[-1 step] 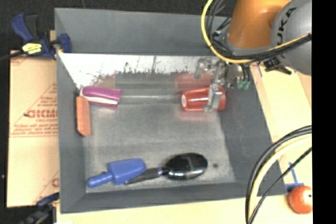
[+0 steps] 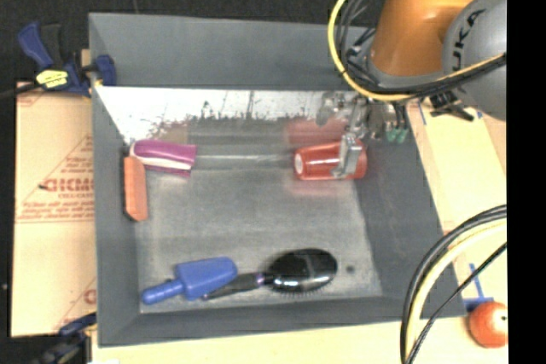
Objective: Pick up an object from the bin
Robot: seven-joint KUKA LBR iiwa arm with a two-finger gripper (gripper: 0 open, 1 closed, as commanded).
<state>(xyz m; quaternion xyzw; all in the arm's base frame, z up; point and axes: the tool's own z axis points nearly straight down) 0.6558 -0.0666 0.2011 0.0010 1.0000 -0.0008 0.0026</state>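
My gripper (image 2: 351,162) hangs at the back right of the bin, its metal fingers (image 2: 351,156) reaching down over the right end of a red cup-like thing (image 2: 320,163) that lies on its side. One finger stands in front of the red thing. I cannot see the gap between the fingers clearly.
A pink and white thing (image 2: 164,154) and an orange stick (image 2: 135,187) lie at the left wall. Along the front lie a blue scoop-shaped thing (image 2: 192,279) and a black brush (image 2: 294,270). The arm's orange cover and yellow cables hang over the back right corner.
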